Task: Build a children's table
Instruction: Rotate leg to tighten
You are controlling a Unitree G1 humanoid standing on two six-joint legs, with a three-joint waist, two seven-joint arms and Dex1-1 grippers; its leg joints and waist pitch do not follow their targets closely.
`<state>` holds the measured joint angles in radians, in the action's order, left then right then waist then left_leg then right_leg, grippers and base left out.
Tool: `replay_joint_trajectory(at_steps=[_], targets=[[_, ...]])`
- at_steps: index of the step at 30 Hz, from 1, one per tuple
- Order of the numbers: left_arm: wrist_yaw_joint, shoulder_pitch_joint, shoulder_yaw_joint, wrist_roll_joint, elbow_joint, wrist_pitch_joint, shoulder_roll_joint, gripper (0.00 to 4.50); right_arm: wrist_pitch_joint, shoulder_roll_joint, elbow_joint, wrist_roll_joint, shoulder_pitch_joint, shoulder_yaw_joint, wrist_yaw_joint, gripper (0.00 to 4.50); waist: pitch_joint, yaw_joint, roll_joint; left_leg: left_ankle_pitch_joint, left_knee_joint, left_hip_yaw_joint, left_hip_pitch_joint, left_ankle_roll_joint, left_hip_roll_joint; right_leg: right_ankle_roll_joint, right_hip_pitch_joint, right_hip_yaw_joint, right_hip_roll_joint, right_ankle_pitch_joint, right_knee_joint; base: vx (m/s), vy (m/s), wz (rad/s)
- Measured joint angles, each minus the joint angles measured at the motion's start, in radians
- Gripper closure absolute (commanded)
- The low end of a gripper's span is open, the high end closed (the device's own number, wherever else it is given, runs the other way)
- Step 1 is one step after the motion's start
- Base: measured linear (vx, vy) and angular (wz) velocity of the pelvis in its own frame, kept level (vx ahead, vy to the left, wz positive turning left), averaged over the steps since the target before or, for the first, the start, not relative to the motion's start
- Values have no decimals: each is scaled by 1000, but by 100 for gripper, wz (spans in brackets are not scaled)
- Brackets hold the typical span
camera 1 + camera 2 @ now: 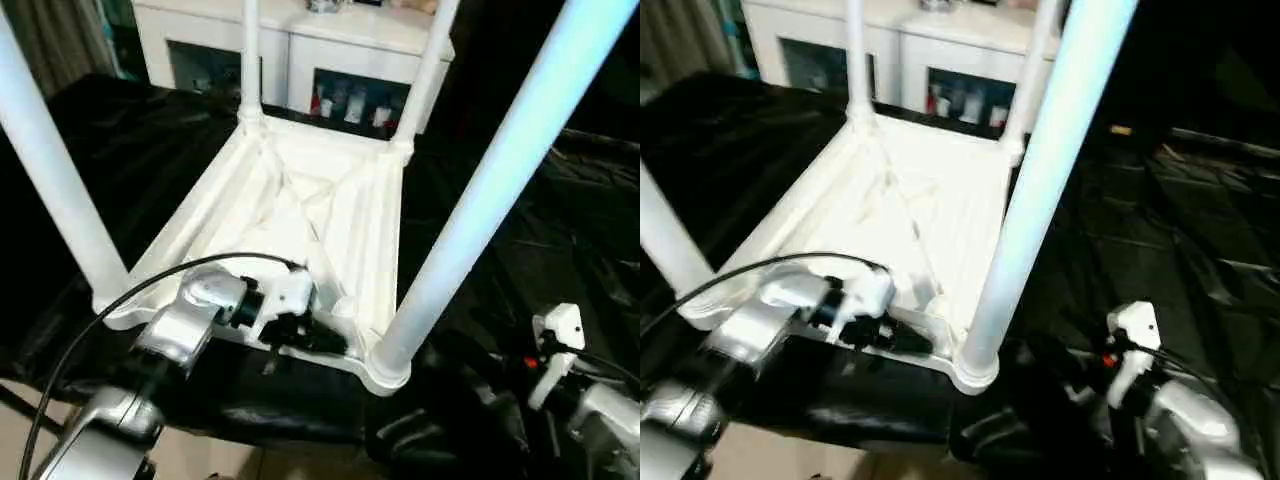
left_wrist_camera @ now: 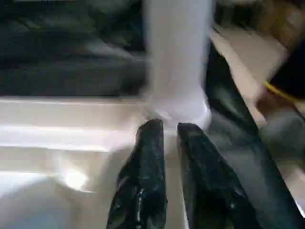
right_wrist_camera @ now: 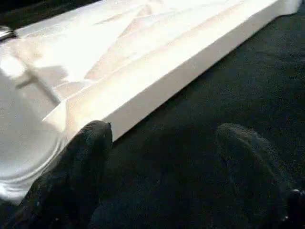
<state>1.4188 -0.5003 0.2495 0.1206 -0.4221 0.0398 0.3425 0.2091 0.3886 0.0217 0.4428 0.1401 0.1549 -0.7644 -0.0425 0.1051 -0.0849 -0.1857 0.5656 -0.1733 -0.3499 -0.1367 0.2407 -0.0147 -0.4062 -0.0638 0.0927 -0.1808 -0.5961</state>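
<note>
**Operator:** From the head views I see the children's table [image 1: 300,200] lying upside down on the black-covered worktop [image 1: 130,150], ribbed underside up. All four legs [image 1: 500,180] stand upright in the corner sockets. Behind it, at the far edge, is a white cabinet [image 1: 330,50] with glass doors.

**Supervisor:** And the arms?

**Operator:** My left gripper [image 1: 300,335] sits at the near rim of the top, just left of the near-right leg. My right gripper [image 1: 1040,375] is low at the right, near that same corner, on the black cover.

**Supervisor:** Left wrist view?

**Operator:** The left gripper's fingers [image 2: 143,186] stand a narrow slit apart, grasping nothing, with their tips just short of the base of the leg [image 2: 178,57] in its socket.

**Supervisor:** Right wrist?

**Operator:** The right gripper's fingers [image 3: 81,167] are spread wide and released. One fingertip sits just beside the table's side rim [image 3: 181,71]; the other is over bare black cover.
</note>
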Motion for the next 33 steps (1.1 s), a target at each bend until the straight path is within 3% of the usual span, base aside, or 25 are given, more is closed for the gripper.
replay_joint_trajectory(at_steps=[4, 7, 9, 12, 14, 19, 20, 23, 29, 31, 33], targets=[[-102, 50, -110, 58, 103, -59, 16, 346, 0, -15, 53, -16, 14, 1, 68, 71, 0, -5, 2, 0, 0, 0, 0, 0, 0, 0, 0, 0, 0, 0, 0, 0, 0, 0], [-304, 197, -265, 96, 261, -185, -4, 346, 46, -82, 155, -52, 23, 30, 230, 71, 1, -20, 6, 0, 0, 0, 1, 0, 0, 0, 0, 1, -1, -1, 0, 0, 0, 0], [-458, 268, -342, 55, 325, -240, -36, 346, 65, -125, 196, -84, 18, 64, 352, 71, 1, -20, 6, 0, 0, 1, 1, 0, 1, 0, 0, 0, -2, -1, 0, 0, 0, 0], [-609, 315, -389, 3, 399, -263, -96, 327, 72, -174, 216, -106, 8, 84, 460, 71, 1, -13, 6, 0, 0, 1, 1, 0, 0, -5, 1, 0, -1, -4, 0, 0, 0, 0], [-716, 356, -418, -1, 469, -253, -181, 310, 40, -253, 241, -104, 33, 96, 510, 54, 1, -12, 11, 0, 1, 1, 1, 0, 0, -6, 2, 0, 0, -5, 2, 0, 0, 0], [-872, 446, -358, -54, 497, -188, -258, 274, -25, -302, 254, -144, 130, 60, 562, 31, 2, -21, 29, 0, -2, 2, 0, 0, -1, -8, 2, 1, -2, -5, 3, 0, 0, 0], [-895, 470, -348, -60, 503, -179, -278, 269, -25, -308, 258, -159, 161, 47, 565, 5, 3, -24, 30, 0, -3, 3, 0, 0, 0, -8, 2, 1, -3, -6, 3, 0, 0, 0], [-931, 510, -325, -75, 527, -150, -320, 247, -26, -336, 275, -180, 202, 16, 575, 0, 2, -30, 30, 0, -3, 5, -1, -1, 0, -8, 0, 1, -5, -6, 3, 0, 0, 0], [-977, 531, -315, -88, 572, -103, -341, 203, -24, -287, 279, -189, 173, 10, 556, 0, 7, -46, 22, 0, 0, 5, -3, 0, -1, -10, 0, 2, -4, -3, 3, 0, 0, 0], [-989, 531, -319, -90, 574, -104, -324, 189, -24, -276, 278, -201, 168, 7, 554, 0, 10, -46, 22, 6, 8, 6, -17, 6, 2, -3, -11, 2, -7, 5, 1, 0, 0, 0], [-1009, 536, -324, -95, 575, -110, -307, 170, -23, -277, 281, -202, 161, -5, 549, 0, 16, -49, 25, 15, 20, 6, -43, 22, 3, -2, -36, 2, -13, 18, 1, 0, 0, 0]])
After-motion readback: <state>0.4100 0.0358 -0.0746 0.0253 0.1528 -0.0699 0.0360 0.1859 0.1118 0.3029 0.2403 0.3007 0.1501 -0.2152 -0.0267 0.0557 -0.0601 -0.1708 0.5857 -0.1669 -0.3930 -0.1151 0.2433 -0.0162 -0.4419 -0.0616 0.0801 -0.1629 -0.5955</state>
